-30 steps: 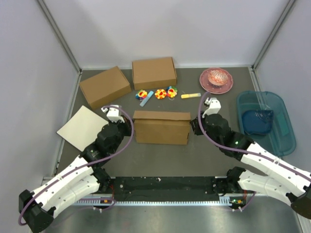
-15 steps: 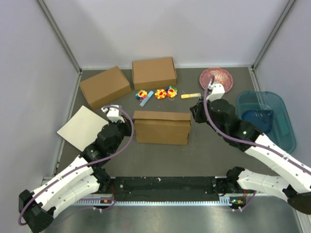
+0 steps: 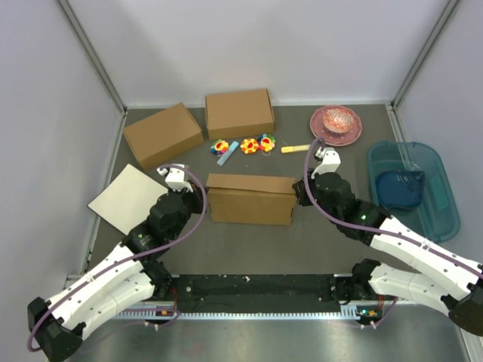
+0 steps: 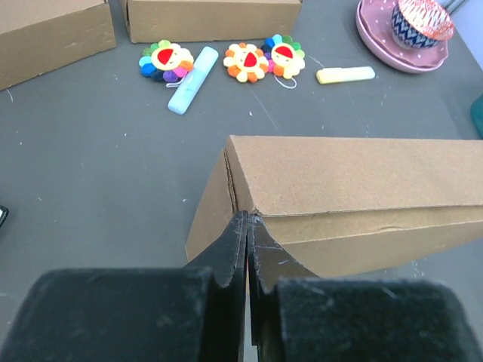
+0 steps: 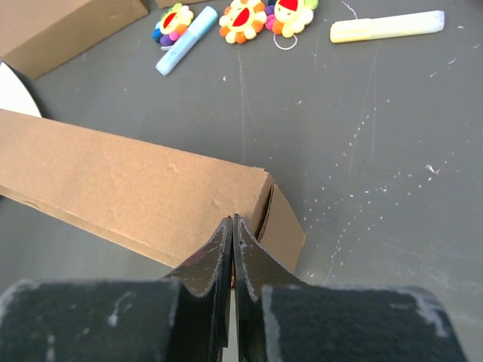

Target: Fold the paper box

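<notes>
Paper box (image 3: 250,198) is closed up and lies lengthwise across the middle of the surface (image 3: 302,241), closer to the near edge than the flower toys and markers. Left gripper (image 3: 202,197) is at its left end, right gripper (image 3: 299,194) at its right end.

From above the jaws can't be read, since the arm bodies cover them. The wrist views settle it: both pincers are fully closed, fingers flat against each other, nothing between them. Left tips touch the box's top corner at the left end. Right tips touch the top edge just beside the right-end corner. The wrist views also show a dark slit where each end panel meets the top, which is not visible from above. Anything inside the box is hidden.

Top view only:
- Off-white board (image 3: 130,197) lies at the left edge.
- Teal tray (image 3: 445,204) is at the right edge, with a darker blue thing (image 3: 400,187) in it; can't tell what.

Pink plate (image 3: 355,132) near the far edge holds a cup (image 3: 337,119). The left wrist view shows its blue zigzag side and orange-striped top.

Toward the far-left corner are an angled brown box (image 3: 163,136) and a squarer brown box (image 3: 239,113). Between them and the paper box lie flower toys (image 3: 249,145), a light blue marker (image 3: 228,151) and a yellow marker (image 3: 296,148).
</notes>
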